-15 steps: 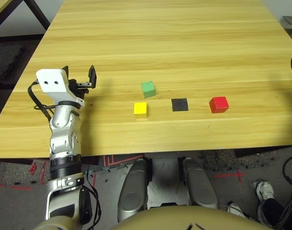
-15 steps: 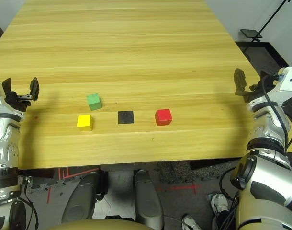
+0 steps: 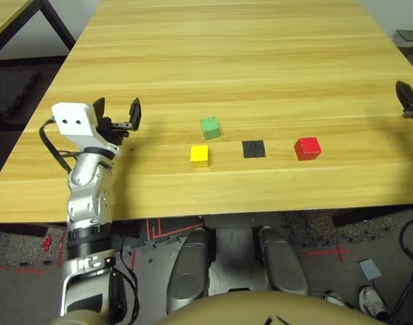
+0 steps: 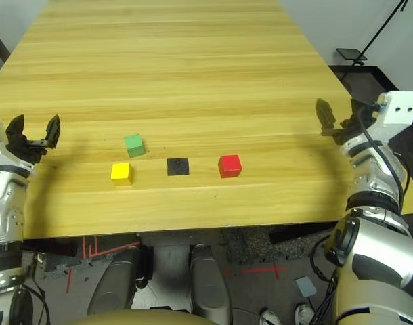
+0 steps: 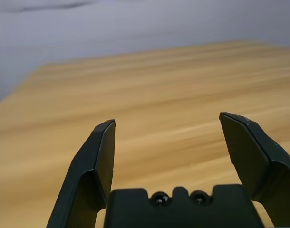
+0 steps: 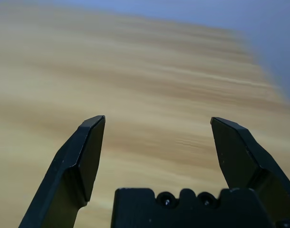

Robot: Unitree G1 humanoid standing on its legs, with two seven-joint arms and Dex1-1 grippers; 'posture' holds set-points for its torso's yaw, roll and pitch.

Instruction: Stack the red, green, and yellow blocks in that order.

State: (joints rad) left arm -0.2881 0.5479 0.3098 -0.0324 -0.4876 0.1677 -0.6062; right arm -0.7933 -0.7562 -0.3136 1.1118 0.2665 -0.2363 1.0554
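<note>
Your left gripper [image 5: 167, 116] and right gripper [image 6: 158, 116] have fingers apart. On the table [image 4: 193, 88], you have matte cubes: red block [image 4: 229, 166] right of the black patch [image 4: 178, 166]; green block [image 4: 134, 145] and yellow block [image 4: 122, 174] left.

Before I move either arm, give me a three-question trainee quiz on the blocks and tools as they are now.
1. Multiple choice: which block lies nearest the right tool?
a) yellow
b) green
c) red

2. True or false: the left tool is holding a block.

3. Fill in the blank: the flat black square patch lies between the red block and the ____ block, which is the one closer to the robot's edge of the table.

Key:
1. c, the red block
2. False; its fingers stand open with nothing between them
3. yellow
</note>
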